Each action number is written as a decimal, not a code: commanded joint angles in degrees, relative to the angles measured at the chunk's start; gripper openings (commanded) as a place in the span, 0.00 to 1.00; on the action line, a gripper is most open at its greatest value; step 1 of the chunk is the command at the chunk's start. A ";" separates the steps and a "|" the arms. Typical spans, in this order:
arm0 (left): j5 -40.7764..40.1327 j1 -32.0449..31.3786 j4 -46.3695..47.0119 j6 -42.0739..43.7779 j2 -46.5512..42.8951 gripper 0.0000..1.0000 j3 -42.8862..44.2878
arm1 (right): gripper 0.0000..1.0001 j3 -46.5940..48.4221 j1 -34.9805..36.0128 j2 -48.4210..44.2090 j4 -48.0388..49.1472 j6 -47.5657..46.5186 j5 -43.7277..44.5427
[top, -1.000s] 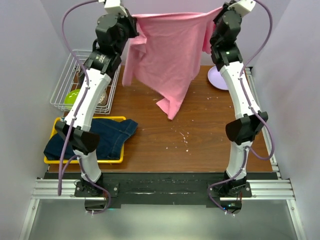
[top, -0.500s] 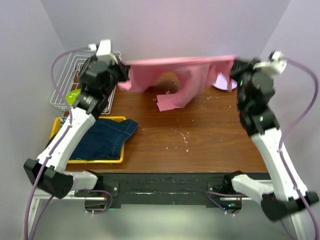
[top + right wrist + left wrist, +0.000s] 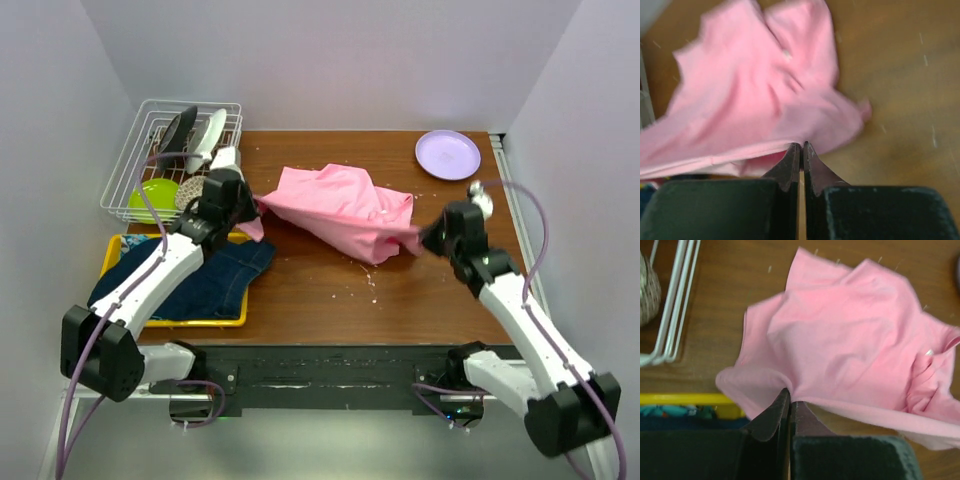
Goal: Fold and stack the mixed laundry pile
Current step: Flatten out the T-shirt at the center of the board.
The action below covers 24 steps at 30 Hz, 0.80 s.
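Both of my grippers are pinching the big pink T-shirt right now, jaws squeezing tight with fabric between them. My left gripper is clamping a folded edge at the shirt's left end, right by the rim of the yellow tray. My right gripper is biting the hem at the shirt's right end. The shirt itself is lying crumpled across the middle of the brown table, stretching between my two wrists in the top view. Some dark blue denim is sitting in that tray at lower left, spilling over its right rim. A wire rack is sitting upper left and a purple plate upper right, both apart from the shirt.
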 commanded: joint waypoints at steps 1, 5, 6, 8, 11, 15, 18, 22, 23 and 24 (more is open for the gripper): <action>-6.07 1.28 17.78 7.68 2.04 0.00 13.25 | 0.00 21.93 -1.13 9.53 11.07 -7.09 14.12; -4.59 1.37 22.37 15.23 8.01 0.00 28.62 | 0.00 43.66 -1.48 20.76 12.43 -14.48 22.65; -2.75 1.37 22.99 16.12 8.72 0.00 33.79 | 0.00 47.80 -1.48 21.75 12.24 -15.62 24.66; -0.46 1.37 25.35 18.40 9.34 0.00 37.17 | 0.00 54.94 -1.48 22.46 15.38 -18.70 24.60; 2.71 1.28 26.16 20.43 8.55 0.00 41.83 | 0.00 62.41 -1.48 22.73 16.81 -22.03 23.89; 5.61 1.28 26.95 21.05 4.51 0.00 42.28 | 0.00 67.96 -1.48 20.19 17.16 -25.21 22.93; 6.32 1.28 26.07 20.88 0.82 0.00 41.67 | 0.00 68.67 -1.57 16.42 17.24 -26.27 21.87; 6.58 1.28 24.32 20.70 -3.83 0.00 40.52 | 0.00 68.05 -1.57 12.11 16.46 -26.71 21.17; 6.23 1.28 23.18 20.44 -4.28 0.00 40.35 | 0.00 67.97 -1.48 11.31 16.37 -26.79 20.82; 6.14 1.28 22.65 20.35 -4.63 0.00 40.26 | 0.00 67.88 -1.57 10.78 16.19 -26.62 20.64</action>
